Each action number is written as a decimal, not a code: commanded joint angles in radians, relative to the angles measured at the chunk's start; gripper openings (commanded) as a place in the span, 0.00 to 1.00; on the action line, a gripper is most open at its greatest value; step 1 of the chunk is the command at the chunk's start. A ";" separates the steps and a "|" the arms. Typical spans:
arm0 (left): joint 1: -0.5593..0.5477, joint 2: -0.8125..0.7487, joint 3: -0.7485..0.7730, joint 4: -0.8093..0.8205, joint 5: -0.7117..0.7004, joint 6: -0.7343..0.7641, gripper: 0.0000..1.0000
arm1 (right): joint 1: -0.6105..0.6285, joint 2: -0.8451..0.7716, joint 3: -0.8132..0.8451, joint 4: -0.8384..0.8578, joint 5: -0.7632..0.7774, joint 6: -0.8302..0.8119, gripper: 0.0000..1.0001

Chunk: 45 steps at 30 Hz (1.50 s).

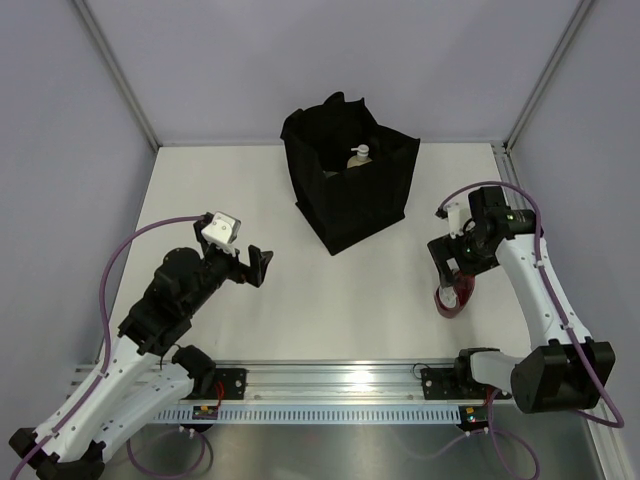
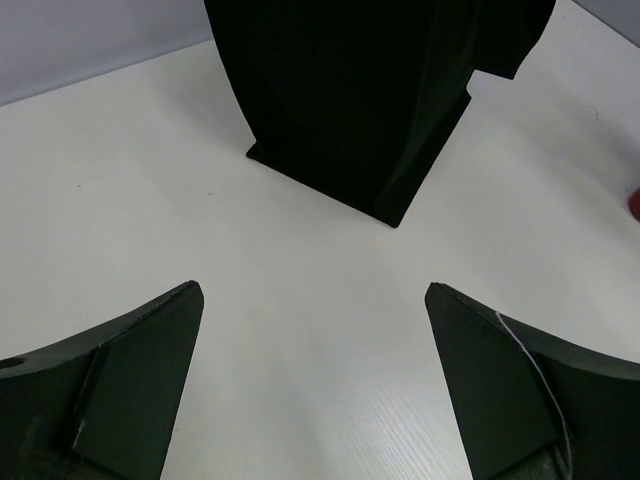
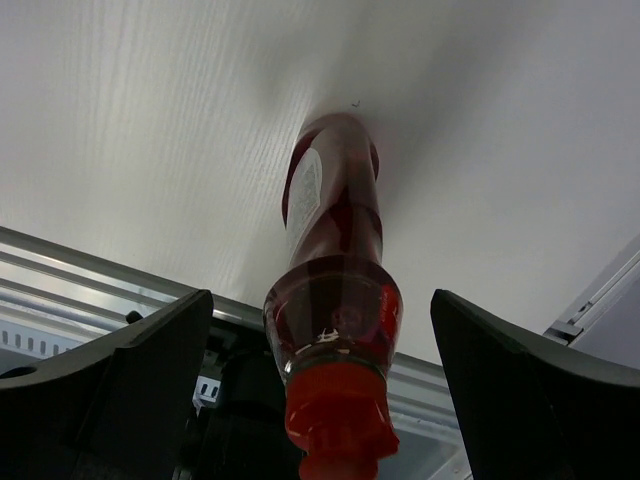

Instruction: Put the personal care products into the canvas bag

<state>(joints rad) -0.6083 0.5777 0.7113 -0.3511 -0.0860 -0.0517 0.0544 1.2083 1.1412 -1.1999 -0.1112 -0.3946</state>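
Two right fingers (image 3: 120,390) wide, bottle (image 3: 335,240) between

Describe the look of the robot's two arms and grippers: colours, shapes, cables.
Both the left arm and the right arm have white shells with black joints, and a purple cable loops along each. The left gripper and the right gripper are black, with broad, flat, wedge-shaped fingers. A small white box sits on the left wrist.
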 commanded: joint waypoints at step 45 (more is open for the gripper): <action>0.002 0.002 0.005 0.041 -0.021 0.013 0.99 | 0.071 0.235 1.055 0.085 -0.410 0.152 0.00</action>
<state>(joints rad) -0.6083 0.5777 0.7113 -0.3500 -0.0898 -0.0517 0.1051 1.3758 2.0125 -1.2400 -0.3988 -0.3073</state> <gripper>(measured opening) 0.987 0.622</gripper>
